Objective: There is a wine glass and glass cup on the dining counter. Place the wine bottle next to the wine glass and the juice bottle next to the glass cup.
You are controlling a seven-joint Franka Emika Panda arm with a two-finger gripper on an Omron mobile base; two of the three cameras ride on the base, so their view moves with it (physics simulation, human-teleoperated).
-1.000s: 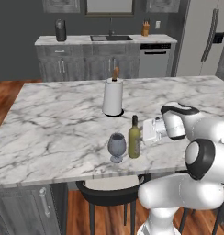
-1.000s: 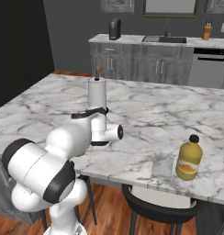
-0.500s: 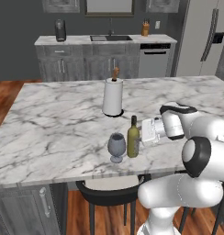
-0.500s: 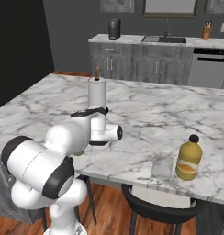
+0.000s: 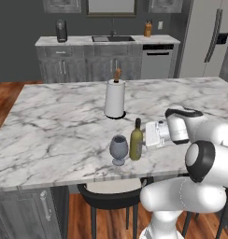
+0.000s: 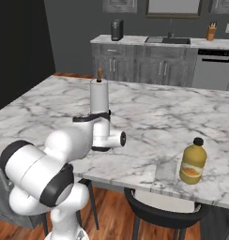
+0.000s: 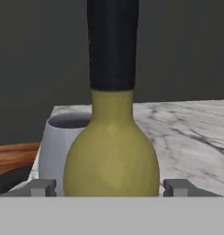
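The slim olive wine bottle (image 5: 136, 141) stands upright on the marble dining counter (image 5: 55, 126), close to the right of the smoky grey wine glass (image 5: 118, 149). My gripper (image 5: 144, 141) is level with the bottle from the right. In the hand view the wine bottle (image 7: 111, 156) sits between my fingertips (image 7: 40, 187), which stand slightly off its sides; the gripper (image 7: 109, 188) is open. The wine glass (image 7: 56, 147) shows behind the bottle. The stout orange juice bottle (image 6: 193, 161) stands near the counter's front edge beside the clear glass cup (image 6: 165, 168).
A white paper towel roll (image 5: 115, 98) on a wooden holder stands mid-counter behind the wine bottle. A dark stool (image 5: 111, 196) sits under the counter's front edge. Cabinets with a sink (image 5: 111, 39) and a fridge (image 5: 207, 37) line the back wall.
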